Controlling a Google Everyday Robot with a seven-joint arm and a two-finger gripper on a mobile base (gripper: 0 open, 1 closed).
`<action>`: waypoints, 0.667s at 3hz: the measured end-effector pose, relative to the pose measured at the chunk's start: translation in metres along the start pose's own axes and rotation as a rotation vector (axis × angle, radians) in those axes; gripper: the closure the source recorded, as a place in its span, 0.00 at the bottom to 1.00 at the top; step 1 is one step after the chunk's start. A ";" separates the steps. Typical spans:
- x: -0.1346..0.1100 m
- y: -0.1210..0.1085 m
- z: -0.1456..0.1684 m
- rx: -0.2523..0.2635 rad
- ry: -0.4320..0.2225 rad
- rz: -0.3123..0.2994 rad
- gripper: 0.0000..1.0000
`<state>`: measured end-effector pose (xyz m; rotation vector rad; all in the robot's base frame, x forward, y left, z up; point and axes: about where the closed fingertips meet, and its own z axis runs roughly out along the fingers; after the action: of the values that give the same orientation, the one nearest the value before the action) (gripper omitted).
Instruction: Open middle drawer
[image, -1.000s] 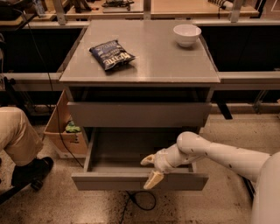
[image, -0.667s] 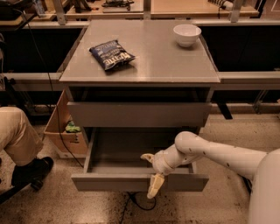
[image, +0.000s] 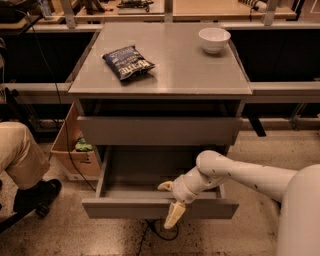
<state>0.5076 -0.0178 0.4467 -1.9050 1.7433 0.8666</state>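
Observation:
The middle drawer (image: 125, 208) is pulled well out of the grey cabinet (image: 160, 85), and its plain shallow grey tray (image: 135, 175) shows empty. My gripper (image: 170, 201) sits at the drawer's front panel, a little right of its middle. It is open: one cream finger (image: 165, 186) lies over the top edge on the tray side, the other (image: 174, 215) hangs down in front of the panel. My white arm (image: 250, 175) comes in from the right. The taller-fronted drawer (image: 160, 131) above is shut.
A dark chip bag (image: 129, 62) and a white bowl (image: 214, 39) stand on the cabinet top. A cardboard box (image: 67, 150) stands at the cabinet's left. A person's leg and shoe (image: 22, 165) are at far left. A cable (image: 157, 231) lies under the drawer.
The outer finger has swung lower down the front panel. The drawer has stayed pulled out at about the same place.

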 end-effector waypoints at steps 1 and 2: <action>0.004 0.010 0.004 -0.025 0.006 0.022 0.47; 0.005 0.012 0.004 -0.028 0.010 0.024 0.71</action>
<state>0.4956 -0.0198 0.4414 -1.9136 1.7720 0.8955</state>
